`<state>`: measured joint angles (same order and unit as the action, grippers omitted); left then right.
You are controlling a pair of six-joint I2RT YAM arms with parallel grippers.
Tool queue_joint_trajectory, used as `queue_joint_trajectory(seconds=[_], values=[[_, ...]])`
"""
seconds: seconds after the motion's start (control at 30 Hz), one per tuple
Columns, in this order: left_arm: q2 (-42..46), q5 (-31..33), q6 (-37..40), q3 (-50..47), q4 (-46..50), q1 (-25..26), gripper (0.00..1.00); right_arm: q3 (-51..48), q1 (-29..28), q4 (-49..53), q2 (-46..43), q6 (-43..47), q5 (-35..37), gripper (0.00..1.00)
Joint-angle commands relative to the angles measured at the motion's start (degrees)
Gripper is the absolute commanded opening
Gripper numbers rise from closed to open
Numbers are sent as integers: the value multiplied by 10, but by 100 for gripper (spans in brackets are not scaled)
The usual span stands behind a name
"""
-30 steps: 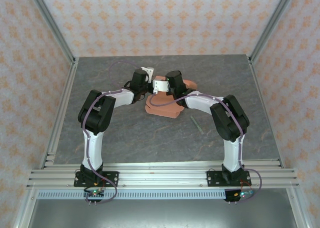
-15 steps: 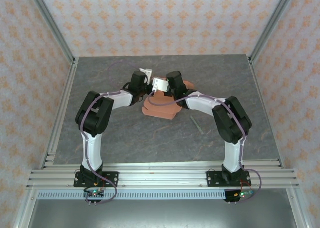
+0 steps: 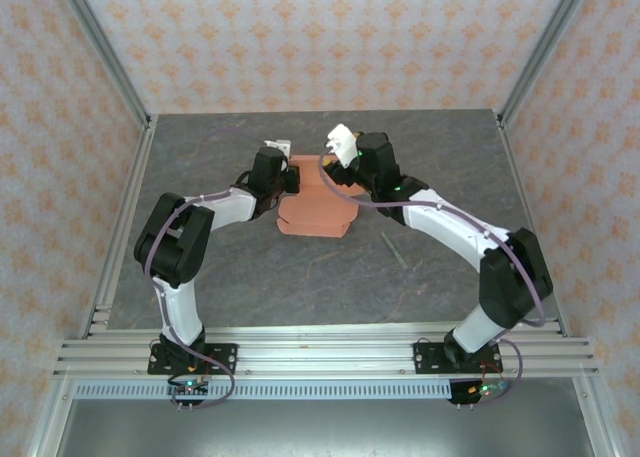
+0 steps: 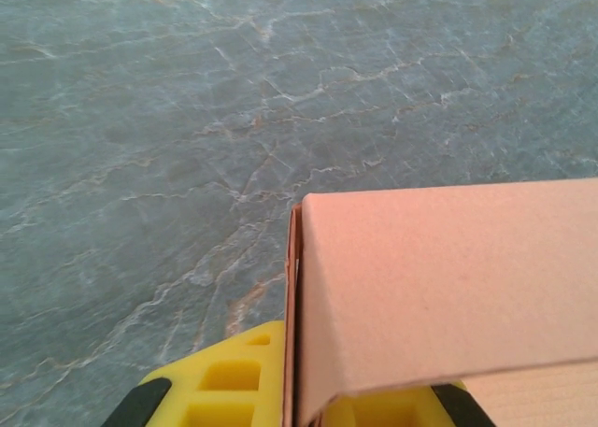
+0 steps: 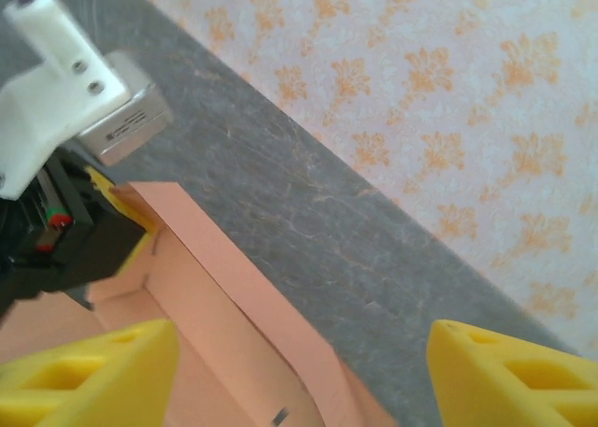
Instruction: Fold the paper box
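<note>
The paper box point(image 3: 318, 209) is salmon-orange card lying mid-table, partly folded, with one wall raised. In the left wrist view that wall point(image 4: 448, 277) stands between the yellow fingers point(image 4: 220, 380) of my left gripper point(image 4: 301, 397), which is shut on the wall's end. From above, the left gripper point(image 3: 291, 180) sits at the box's far left corner. My right gripper point(image 3: 336, 174) hovers over the far edge. Its jaws point(image 5: 301, 352) are spread wide above the raised wall point(image 5: 224, 296), with nothing held.
A thin grey stick point(image 3: 393, 249) lies on the table right of the box. The grey marbled tabletop point(image 3: 250, 277) is bounded by aluminium rails and patterned walls. Seen from the right wrist, the left gripper's black body point(image 5: 75, 240) sits close at the upper left.
The right gripper has opened, let go of the box and lifted back toward the far right. The left gripper stays shut on the wall, and the box has shifted slightly left.
</note>
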<state>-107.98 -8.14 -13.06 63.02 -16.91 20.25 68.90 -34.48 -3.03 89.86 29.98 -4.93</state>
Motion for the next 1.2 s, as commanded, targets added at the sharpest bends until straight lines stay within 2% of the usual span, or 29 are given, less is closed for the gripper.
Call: queue_joint_trajectory(seconds=[0.0, 0.07, 0.2, 0.53, 0.9, 1.17], values=[[37, 37, -21, -17, -8, 2, 0, 33, 3, 106, -10, -208, 7, 72], [42, 44, -19, -22, -8, 6, 0, 70, 12, 169, 6, -278, 0, 73], [47, 54, -16, -33, -19, 11, 0, 145, 33, 254, 53, -357, -28, 73], [47, 65, -11, -35, -16, 18, 0, 222, 45, 286, 138, -400, -76, 71], [40, 102, 2, -41, -26, 34, 0, 219, 57, 242, 186, -482, -127, 65], [38, 114, 8, -51, -41, 44, 0, 155, 81, 116, 187, -600, -190, 55]])
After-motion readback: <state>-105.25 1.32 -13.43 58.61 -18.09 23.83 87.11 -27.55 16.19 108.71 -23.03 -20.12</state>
